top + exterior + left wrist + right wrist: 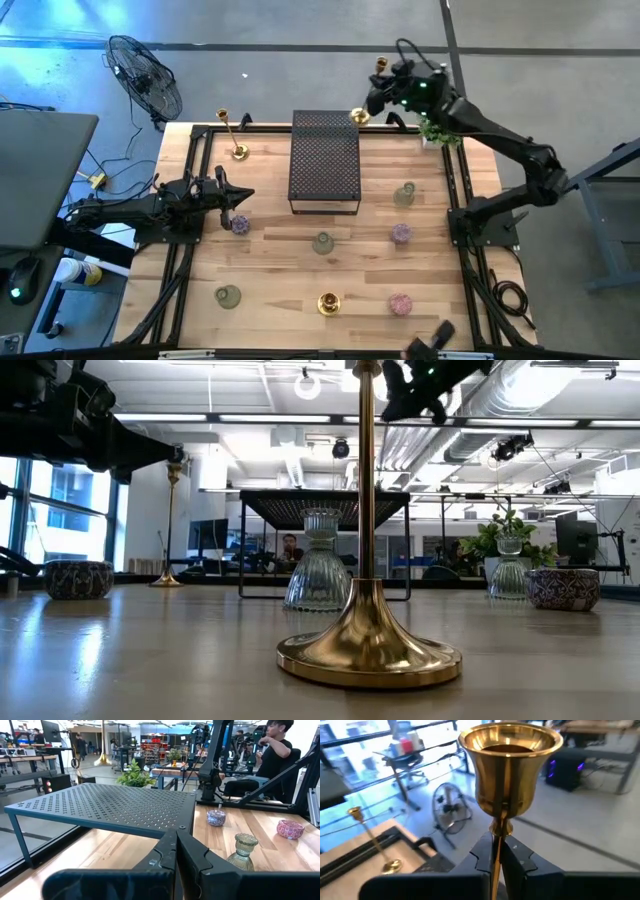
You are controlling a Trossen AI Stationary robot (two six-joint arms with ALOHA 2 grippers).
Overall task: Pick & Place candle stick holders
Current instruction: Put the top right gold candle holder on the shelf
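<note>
My right gripper [383, 95] is shut on a gold candlestick [509, 765] and holds it in the air over the table's far edge, by the far right corner of the black mesh stand [325, 160]. Its round base [358, 117] also shows in the left wrist view [102, 757]. A second candlestick [238, 150] stands on its base at the far left, and a third [328, 303] stands near the front edge. My left gripper [243, 196] is shut and empty at the left, just beyond a purple cup [240, 224]. My right gripper pinches the candlestick's thin stem [496, 851] between its two fingers, just under the cup at the top. The fingers come roughly level from the table's right side and lie across the stem. The candlestick hangs about upright, its base clear of the table.
Several small glass cups stand about the table: green ones [322, 242] [404, 194] [228, 296] and pink-purple ones [400, 234] [400, 303]. A potted plant [435, 130] stands at the far right under my right arm. A fan [145, 80] stands on the floor beyond the far left corner.
</note>
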